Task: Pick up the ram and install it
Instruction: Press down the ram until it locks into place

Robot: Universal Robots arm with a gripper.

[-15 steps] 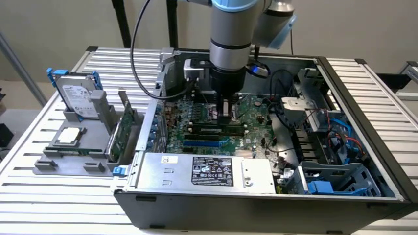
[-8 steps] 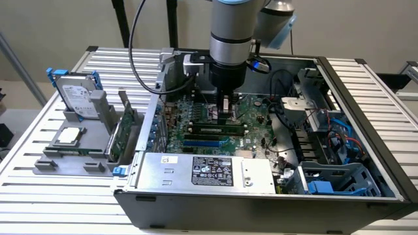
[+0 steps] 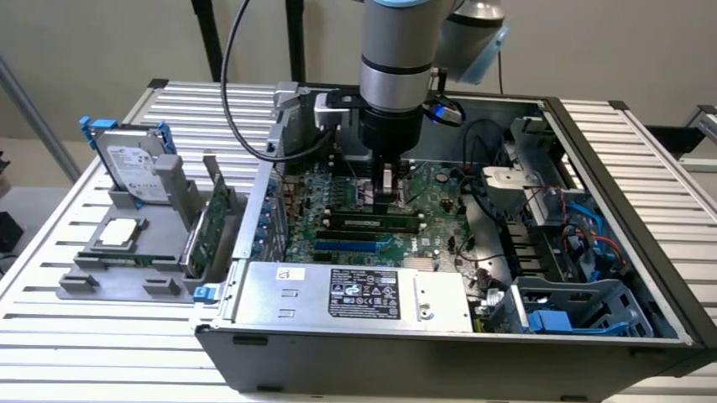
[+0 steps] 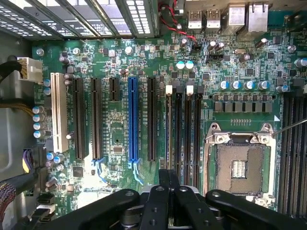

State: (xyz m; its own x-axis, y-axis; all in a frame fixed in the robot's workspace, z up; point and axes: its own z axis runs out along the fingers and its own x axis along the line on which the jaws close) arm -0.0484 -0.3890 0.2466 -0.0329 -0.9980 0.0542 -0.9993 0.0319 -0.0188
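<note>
The ram is a thin green stick with dark chips, standing in a black motherboard slot inside the open computer case, just beyond the blue slot. In the wrist view the ram appears edge-on as a narrow line in the first memory slot, past the blue slot. My gripper hangs straight down over the middle of the stick. Its black fingers are pressed together at the ram's line, so the gripper is shut. Whether the tips touch the ram cannot be told.
A grey power supply fills the case's front. Cables and a drive cage sit toward the exterior view's right. The empty CPU socket lies beside the memory slots. A grey holder outside the case carries a hard drive and an expansion card.
</note>
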